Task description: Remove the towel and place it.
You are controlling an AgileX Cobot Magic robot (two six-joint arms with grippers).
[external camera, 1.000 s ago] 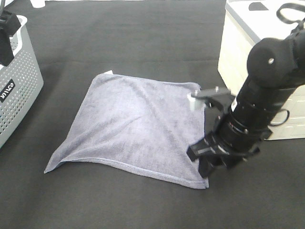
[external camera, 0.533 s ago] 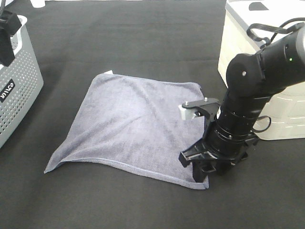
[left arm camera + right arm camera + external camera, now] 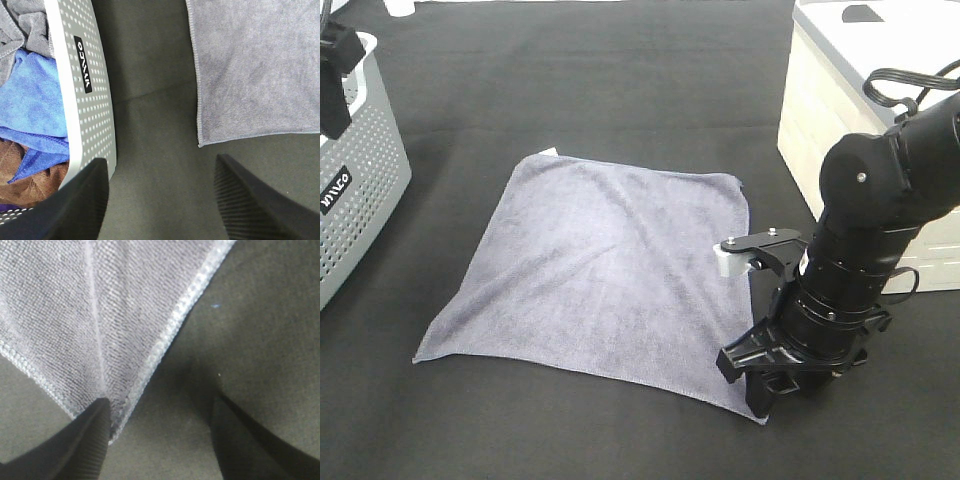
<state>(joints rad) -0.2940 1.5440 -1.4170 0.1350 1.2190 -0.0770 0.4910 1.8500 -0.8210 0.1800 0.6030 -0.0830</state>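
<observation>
The grey-lavender towel (image 3: pixel 610 270) lies spread flat on the black table, a small white tag at its far left corner. My right gripper (image 3: pixel 768 398) points down at the towel's near right corner. In the right wrist view its fingers stand apart (image 3: pixel 160 440). The towel's stitched corner (image 3: pixel 100 305) runs up to one fingertip (image 3: pixel 95 432), while the other rests on bare table. My left gripper (image 3: pixel 335 80) hangs beside the basket at far left. It is open and empty in the left wrist view (image 3: pixel 160 162), where another towel corner (image 3: pixel 255 65) shows.
A grey perforated basket (image 3: pixel 365 190) stands at the left edge. In the left wrist view its wall (image 3: pixel 95 100) holds blue (image 3: pixel 35 100), brown (image 3: pixel 30 185) and grey cloths. A white box (image 3: pixel 840 120) stands at the right, close behind my right arm.
My right gripper has moved nearer and slightly right along the towel's right edge to its near corner. The near right corner now lies further out and the towel lies flatter.
</observation>
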